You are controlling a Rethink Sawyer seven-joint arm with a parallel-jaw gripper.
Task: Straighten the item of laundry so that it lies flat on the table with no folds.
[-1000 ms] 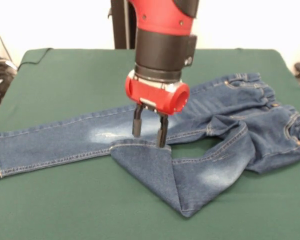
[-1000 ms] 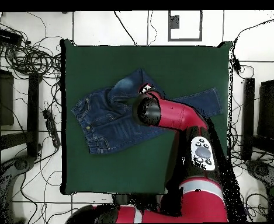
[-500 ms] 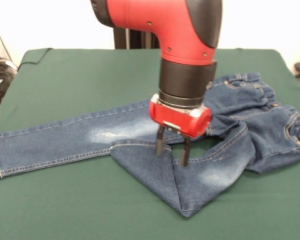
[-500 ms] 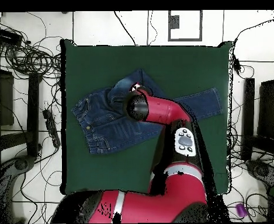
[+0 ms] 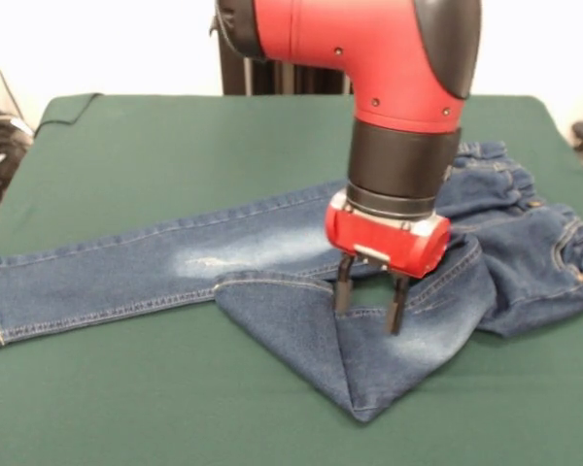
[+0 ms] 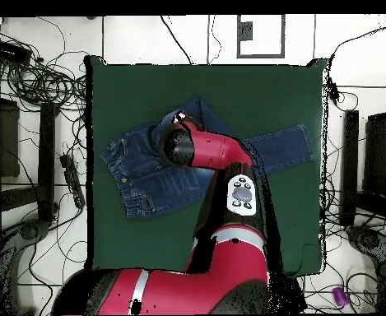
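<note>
The item of laundry (image 5: 272, 257), a small pair of blue jeans, lies on the green table (image 5: 175, 136). One leg stretches out flat to the left. The other leg is folded back on itself into a triangle (image 5: 369, 359) at the front. The bunched waistband (image 5: 505, 184) is at the right. My gripper (image 5: 368, 305) hangs over the folded leg near the crotch, open, its black fingers (image 5: 343, 289) pointing down at the denim with nothing held between them. In the overhead view the jeans (image 6: 138, 169) lie left of centre, and my arm (image 6: 220, 156) hides the gripper.
Green table (image 6: 253, 90) surface runs wide in front of and behind the jeans. Cables (image 6: 39, 78) and dark boxes (image 6: 2, 136) lie on the floor around the table's edges.
The gripper has moved right in the front view, from the folded leg's cuff edge towards the crotch, still open. The jeans have not shifted.
</note>
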